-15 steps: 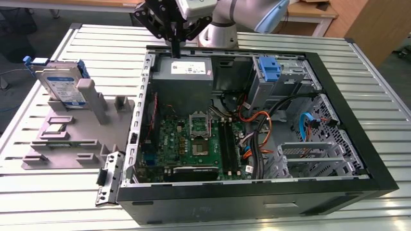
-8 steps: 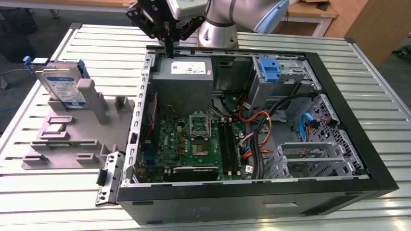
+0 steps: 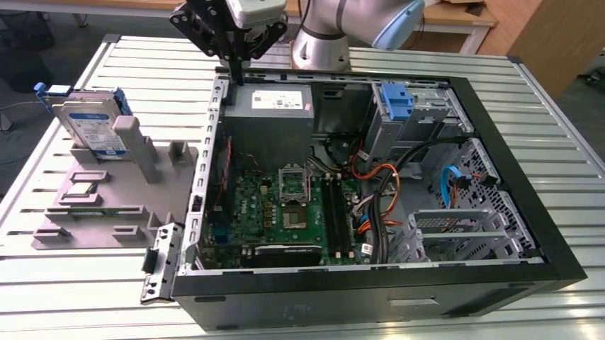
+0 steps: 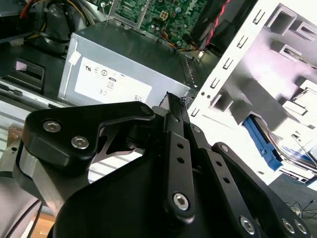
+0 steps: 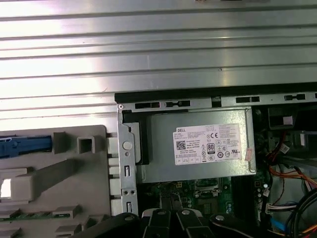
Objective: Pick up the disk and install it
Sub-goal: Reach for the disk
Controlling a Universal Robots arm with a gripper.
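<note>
A big black computer case (image 3: 557, 269) lies open on the ribbed metal tabletop (image 3: 85, 304). Inside it, a grey power box (image 3: 269, 106) with a white sticker sits in the far corner. A green board (image 3: 283, 205) covers the floor of the case below the box. A blue plastic bracket (image 3: 397, 103) stands up in a metal bay toward the exterior view's right. Orange and black wires (image 3: 378, 188) run beside the board. A silver metal cage (image 3: 454, 230) sits near the front of the case on that same side.

Next to the case, on the exterior view's left, a grey holder (image 3: 113, 202) rests on the tabletop. The disk (image 3: 90, 124) stands up on its edge in a slot at the far end of the holder. Its white and blue label faces out, and blue rails run along its edges. A thin green strip (image 3: 95, 212) lies flat in a lower slot of the holder.

The gripper (image 3: 234, 76) hangs over the far wall of the case, just above the corner of the power box. Its two black fingers are pressed together and hold nothing. In the second wrist view the gripper (image 4: 168, 99) points at the edge of the power box, and the disk (image 4: 297, 153) shows off to one side in the holder. The disk is well apart from the gripper and is not touching it.
</note>
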